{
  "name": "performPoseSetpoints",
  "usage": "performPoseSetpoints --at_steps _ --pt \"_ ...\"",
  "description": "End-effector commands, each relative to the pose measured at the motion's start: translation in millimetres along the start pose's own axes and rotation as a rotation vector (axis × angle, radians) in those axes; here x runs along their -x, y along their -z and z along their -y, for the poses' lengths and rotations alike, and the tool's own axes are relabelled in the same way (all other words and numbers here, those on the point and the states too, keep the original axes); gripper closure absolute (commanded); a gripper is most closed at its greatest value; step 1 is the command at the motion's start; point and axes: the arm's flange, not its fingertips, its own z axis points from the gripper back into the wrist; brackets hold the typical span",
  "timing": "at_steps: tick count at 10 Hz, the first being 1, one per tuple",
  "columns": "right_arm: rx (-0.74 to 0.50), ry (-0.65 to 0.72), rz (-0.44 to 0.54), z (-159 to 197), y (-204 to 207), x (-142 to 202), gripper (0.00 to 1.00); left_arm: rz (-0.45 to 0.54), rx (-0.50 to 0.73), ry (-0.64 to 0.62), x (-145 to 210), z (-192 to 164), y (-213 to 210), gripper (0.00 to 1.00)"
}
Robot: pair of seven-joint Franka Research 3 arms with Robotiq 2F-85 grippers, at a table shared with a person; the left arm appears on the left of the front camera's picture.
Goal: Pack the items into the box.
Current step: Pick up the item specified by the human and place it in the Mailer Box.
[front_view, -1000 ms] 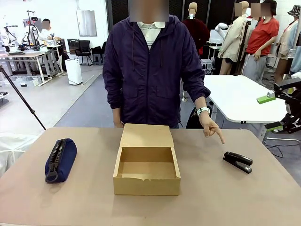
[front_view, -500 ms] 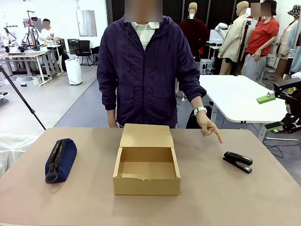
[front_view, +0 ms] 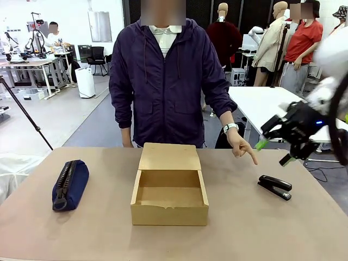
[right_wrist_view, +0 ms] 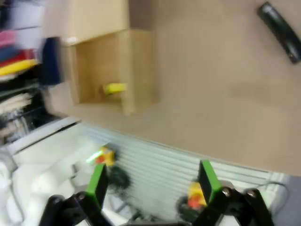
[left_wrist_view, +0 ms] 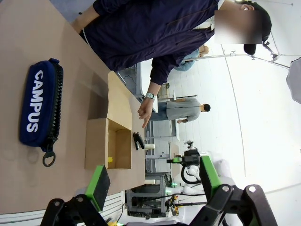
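The right gripper [front_view: 274, 152] is hovering wide open, right of frame, above the black desk stapler [front_view: 275, 187] lying lower right. A yellow utility knife [right_wrist_view: 114, 88] is sitting inside the open brown cardboard box [front_view: 169, 215], centre. The left gripper [left_wrist_view: 153, 179] is gaping too.

Right arm [front_view: 333, 57]: comes in from the right, raised, blurred.
Right pincer [front_view: 274, 151]: jaws spread wide, green pads [front_view: 262, 144] angled down and leftward, nothing between them.
Left pincer [left_wrist_view: 153, 181]: jaws spread wide, holding nothing.
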Motion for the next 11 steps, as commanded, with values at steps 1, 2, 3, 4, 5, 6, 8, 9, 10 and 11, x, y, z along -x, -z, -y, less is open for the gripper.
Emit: performPoseSetpoints --at_steps 1,2,3,4,5,6,8,9,10,11 --pt "0.693 -0.014 -0.058 26.9 1.1 -38.1 0.00 0.003 0.018 -0.001 0.2 2.6 -0.1 0.00" --pt "0.793 -0.053 0.025 38.2 6.7 -43.6 0.00 0.003 0.018 -0.001 0.2 2.6 -0.1 0.00" --pt "0.807 -0.082 0.087 49.2 12.2 -48.3 0.00 0.003 0.018 -0.001 0.2 2.6 -0.1 0.00" --pt "0.766 -0.091 0.173 56.6 14.8 -50.5 0.00 0.003 0.018 -0.001 0.2 2.6 -0.1 0.00" --pt "0.620 -0.041 0.190 58.8 8.9 -49.2 0.00 0.003 0.018 -0.001 0.2 2.6 -0.1 0.00" --pt "0.630 -0.106 0.045 57.9 11.3 -55.9 0.00 0.003 0.018 -0.001 0.2 2.6 -0.1 0.00" --pt "0.630 -0.106 0.045 57.9 11.3 -55.9 0.00 0.003 0.018 -0.001 0.2 2.6 -0.1 0.00" --pt "0.630 -0.106 0.045 57.9 11.3 -55.9 0.00 0.003 0.018 -0.001 0.2 2.6 -0.1 0.00" --pt "0.657 -0.106 0.066 61.0 12.3 -55.7 0.00 0.003 0.018 -0.001 0.2 2.6 -0.1 0.00" --pt "0.640 -0.227 0.053 73.2 18.8 -70.9 0.00 0.003 0.018 -0.001 0.2 2.6 -0.1 0.00"
